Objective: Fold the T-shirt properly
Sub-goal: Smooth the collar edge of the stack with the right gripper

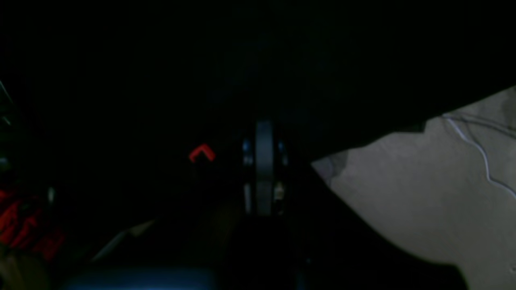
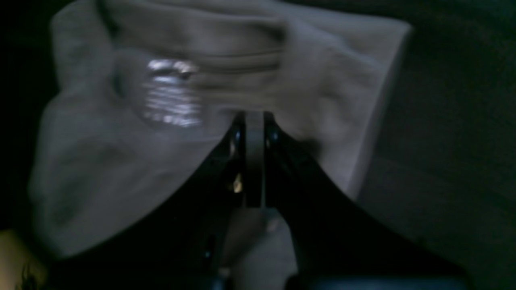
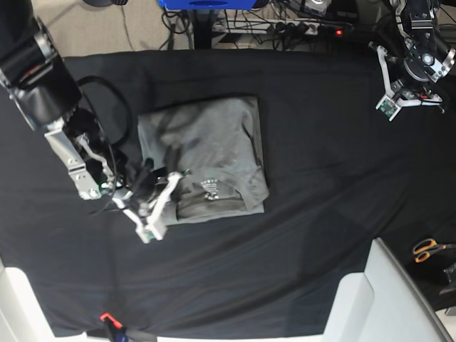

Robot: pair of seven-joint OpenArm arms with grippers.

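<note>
The light-grey T-shirt [image 3: 206,142] lies folded into a rough rectangle on the black table cloth [image 3: 320,178], left of centre. Its white neck label [image 3: 209,187] faces up near the front edge. My right gripper [image 3: 174,182] is at the shirt's front-left edge. In the right wrist view its jaws are together at the fabric [image 2: 322,80], just right of the label [image 2: 171,92], and the gripper [image 2: 254,117] is moving over the shirt with nothing pinched. My left gripper [image 3: 395,96] is raised at the far right corner, away from the shirt. In the dark left wrist view it [image 1: 264,125] is shut and empty.
Orange-handled scissors [image 3: 427,248] lie off the table's right side. A white panel [image 3: 370,299] stands at the front right. A small red item [image 3: 107,317] sits at the front edge. Cables and a blue stand [image 3: 206,3] are behind the table. Bare floor [image 1: 423,193] shows in the left wrist view.
</note>
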